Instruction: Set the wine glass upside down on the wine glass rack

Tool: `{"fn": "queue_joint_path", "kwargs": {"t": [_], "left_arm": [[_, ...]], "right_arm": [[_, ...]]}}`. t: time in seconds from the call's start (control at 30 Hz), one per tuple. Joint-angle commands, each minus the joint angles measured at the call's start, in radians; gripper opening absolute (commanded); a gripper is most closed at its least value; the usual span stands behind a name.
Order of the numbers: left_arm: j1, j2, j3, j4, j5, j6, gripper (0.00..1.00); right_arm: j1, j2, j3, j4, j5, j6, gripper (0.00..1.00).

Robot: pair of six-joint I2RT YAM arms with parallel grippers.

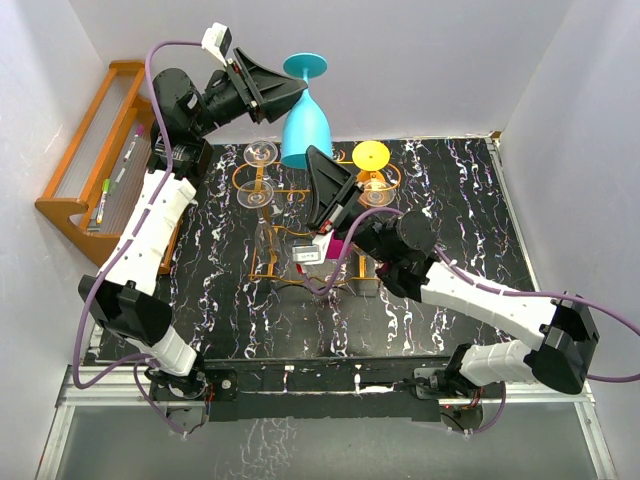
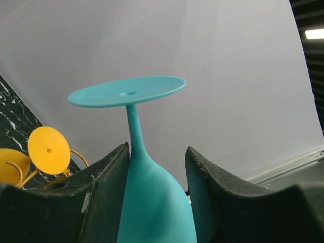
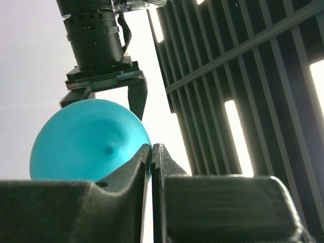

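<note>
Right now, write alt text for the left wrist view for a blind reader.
A teal smooth wine glass hangs upside down, flat round foot on top, its bowl between the two dark fingers of the left hand. At lower left, a yellow round glass foot shows at the orange-gold wire rack, over a black marbled table.

Colours you're looking at
Teal wine glass at twelve o'clock; orange-gold wine glass rack; black table veined white.
</note>
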Motion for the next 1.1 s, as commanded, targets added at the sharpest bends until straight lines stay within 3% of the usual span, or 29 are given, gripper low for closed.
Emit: {"fn": "queue_joint_path", "kwargs": {"t": [0.0, 0.1, 0.23, 0.27, 0.37, 0.5, 0.83, 0.87, 0.9, 1.07], "left_arm": [[-0.006, -0.047, 0.028, 0.056, 0.029, 0.003, 0.39], [-0.007, -0.049, 0.029, 0.053, 0.029, 0.012, 0.21], [-0.008, -0.053, 0.03, 0.056, 0.037, 0.019, 0.16], [-0.006, -0.054, 0.031, 0.06, 0.042, 0.018, 0.19], [-0.008, -0.056, 0.03, 0.059, 0.046, 0.021, 0.4], [-0.006, -0.059, 0.028, 0.061, 0.049, 0.022, 0.48], [-0.006, -0.062, 0.018, 0.141, 0.073, 0.01, 0.29], [-0.006, -0.061, 0.017, 0.153, 0.078, 0.008, 0.24], [-0.006, -0.063, 0.016, 0.156, 0.082, 0.007, 0.0], [-0.006, -0.069, 0.02, 0.176, 0.107, 0.021, 0.0]], "right_arm": [[0.013, 0.001, 0.0, 0.026, -0.006, -0.003, 0.08], [0.021, 0.004, 0.005, 0.019, -0.01, -0.011, 0.08], [0.022, 0.007, 0.002, 0.01, -0.008, -0.007, 0.08], [0.024, 0.006, -0.001, 0.006, -0.011, -0.006, 0.08], [0.025, 0.0, -0.014, -0.004, -0.035, -0.006, 0.08], [0.033, -0.003, -0.014, -0.024, -0.039, -0.015, 0.08], [0.034, -0.023, -0.021, -0.051, -0.076, -0.005, 0.08], [0.033, -0.025, -0.021, -0.056, -0.078, -0.003, 0.08], [0.033, -0.027, -0.021, -0.063, -0.078, -0.001, 0.08], [0.034, -0.044, -0.028, -0.077, -0.076, 0.026, 0.08]]}}
